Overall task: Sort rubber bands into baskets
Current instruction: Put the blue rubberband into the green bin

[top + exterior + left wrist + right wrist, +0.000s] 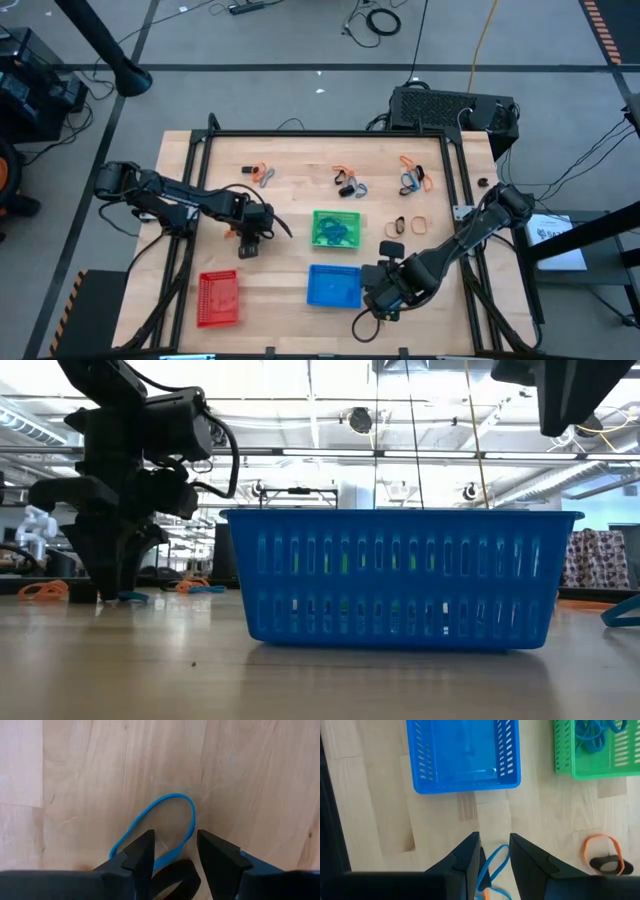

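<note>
Left wrist view: left gripper (pixel 174 851), jaws narrowly apart and straddling one strand of a blue rubber band (pixel 165 822) lying flat on the counter (pixel 90 770) just ahead; judged light, limp, stretchy, best pinched across that strand.

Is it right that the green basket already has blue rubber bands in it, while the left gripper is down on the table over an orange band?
Not quite. The green basket does hold blue rubber bands, but the band between the fingers of the left gripper is blue, not orange, as the left wrist view shows. The gripper is down at the table.
</note>
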Controlling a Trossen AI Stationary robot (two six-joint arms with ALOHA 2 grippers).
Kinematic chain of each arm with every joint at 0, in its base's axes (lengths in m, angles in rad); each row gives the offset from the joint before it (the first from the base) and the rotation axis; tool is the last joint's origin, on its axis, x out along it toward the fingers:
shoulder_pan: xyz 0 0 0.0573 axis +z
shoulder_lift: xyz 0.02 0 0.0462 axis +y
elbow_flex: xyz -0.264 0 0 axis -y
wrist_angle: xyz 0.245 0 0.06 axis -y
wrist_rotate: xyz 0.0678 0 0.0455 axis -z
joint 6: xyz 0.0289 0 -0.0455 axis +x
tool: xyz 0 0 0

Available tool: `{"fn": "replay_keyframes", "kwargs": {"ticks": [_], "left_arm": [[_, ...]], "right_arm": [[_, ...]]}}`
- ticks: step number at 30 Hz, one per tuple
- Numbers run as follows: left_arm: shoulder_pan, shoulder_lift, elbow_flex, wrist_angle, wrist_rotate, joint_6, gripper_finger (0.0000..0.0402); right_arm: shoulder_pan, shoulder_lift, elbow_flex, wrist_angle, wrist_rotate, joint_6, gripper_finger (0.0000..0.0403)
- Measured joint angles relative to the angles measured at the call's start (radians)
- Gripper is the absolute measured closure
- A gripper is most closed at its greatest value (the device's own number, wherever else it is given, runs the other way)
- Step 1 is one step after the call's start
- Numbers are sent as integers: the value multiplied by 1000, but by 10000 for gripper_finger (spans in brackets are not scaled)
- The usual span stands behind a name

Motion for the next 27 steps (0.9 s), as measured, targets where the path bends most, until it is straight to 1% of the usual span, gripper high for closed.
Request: {"fn": "replay_keyframes", "kwargs": {"ticks": [3,6,9,10,13,18,24,27], "left_arm": [[0,0,0,0,0,0,282],[0,0,0,0,1,5,326],[0,0,0,5,2,51,379],[0,0,0,17,2,70,389],[2,0,3,94,12,129,393],[2,0,55,190,72,205,397],[2,0,151,212,132,285,398],[3,0,198,212,156,309,399]], "right_arm": [[-1,0,0,16,18,-6,303],[-1,0,0,19,36,-13,303],[0,0,-8,39,100,-30,303],[0,0,-18,58,125,-47,303],[-1,0,-62,126,197,-150,303],[-41,1,-178,335,308,-361,303],[-142,1,-298,684,362,-680,303],[-198,1,-328,858,363,-814,303]]}}
